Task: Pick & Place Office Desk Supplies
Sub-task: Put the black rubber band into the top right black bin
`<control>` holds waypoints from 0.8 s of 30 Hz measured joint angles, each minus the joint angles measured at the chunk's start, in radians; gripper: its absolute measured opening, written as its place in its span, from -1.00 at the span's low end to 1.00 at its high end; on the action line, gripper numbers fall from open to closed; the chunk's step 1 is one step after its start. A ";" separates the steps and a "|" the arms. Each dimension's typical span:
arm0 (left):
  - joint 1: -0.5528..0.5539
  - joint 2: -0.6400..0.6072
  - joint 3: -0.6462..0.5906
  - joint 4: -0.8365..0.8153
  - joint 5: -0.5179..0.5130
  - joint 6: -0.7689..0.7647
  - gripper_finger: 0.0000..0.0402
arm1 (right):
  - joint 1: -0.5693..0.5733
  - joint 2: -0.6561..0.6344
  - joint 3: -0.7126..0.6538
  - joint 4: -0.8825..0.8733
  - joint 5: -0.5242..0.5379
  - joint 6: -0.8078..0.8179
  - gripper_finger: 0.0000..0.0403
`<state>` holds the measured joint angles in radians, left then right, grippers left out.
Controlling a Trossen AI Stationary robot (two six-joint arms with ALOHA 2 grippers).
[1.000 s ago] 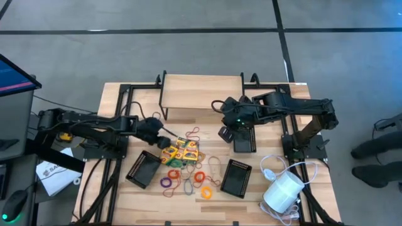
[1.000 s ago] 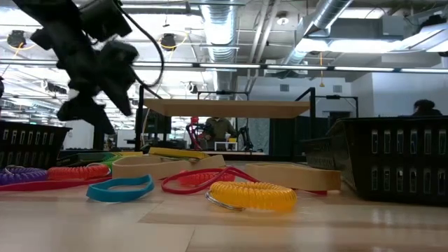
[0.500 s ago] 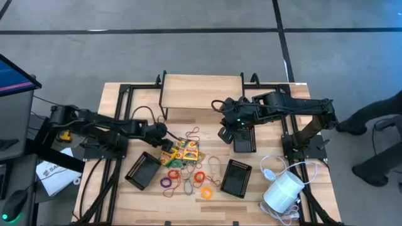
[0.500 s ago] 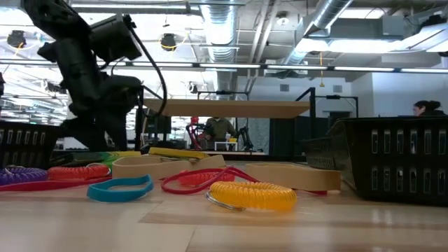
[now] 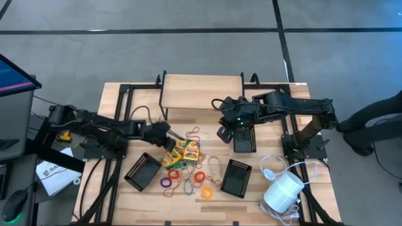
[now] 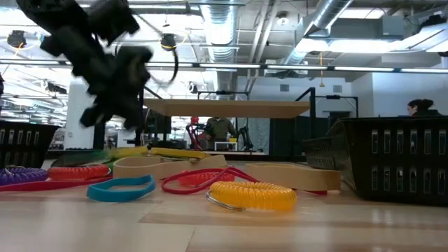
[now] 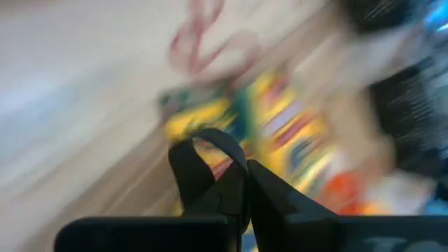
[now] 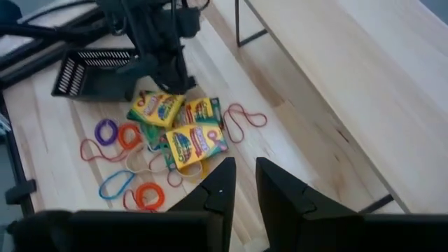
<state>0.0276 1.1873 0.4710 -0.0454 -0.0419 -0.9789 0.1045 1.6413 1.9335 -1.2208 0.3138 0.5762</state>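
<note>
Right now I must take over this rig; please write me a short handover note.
Left gripper: shut, at the crayon boxes mid-table; a grip on one is not visible.
Right gripper: raised beside the far mesh tray, holding nothing visible.
Supplies: crayon boxes and elastic loops lie on the table between the left mesh tray and the middle mesh tray.
Done: nothing seen in any tray.
Left: place all boxes and loops.

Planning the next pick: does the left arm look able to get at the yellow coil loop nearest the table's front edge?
Probably yes. The left gripper hangs shut over the crayon boxes, and the yellow coil loop lies in the open past them; only other loops lie between.
</note>
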 joint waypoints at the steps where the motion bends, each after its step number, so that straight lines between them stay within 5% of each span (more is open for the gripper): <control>1: 0.010 -0.026 0.000 0.048 -0.007 -0.003 -0.98 | -0.003 -0.001 0.000 0.016 0.000 0.000 -0.72; 8: 0.089 -0.195 0.000 0.408 -0.030 -0.048 -0.99 | -0.017 -0.061 0.001 0.251 -0.022 -0.086 -0.72; 13: 0.146 -0.197 0.028 0.785 -0.040 -0.050 -0.99 | -0.055 -0.113 0.001 0.370 -0.091 -0.188 -0.72; 16: 0.168 -0.135 0.146 0.801 0.004 -0.033 -0.99 | -0.092 -0.143 0.001 0.398 -0.153 -0.216 -0.72; 24: 0.182 0.158 0.669 0.781 0.372 0.124 -0.99 | -0.148 -0.189 0.000 0.449 -0.296 -0.195 -0.72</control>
<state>0.2094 1.3454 1.1404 0.7355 0.3302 -0.8547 -0.0435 1.4527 1.9339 -0.7722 0.0178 0.3816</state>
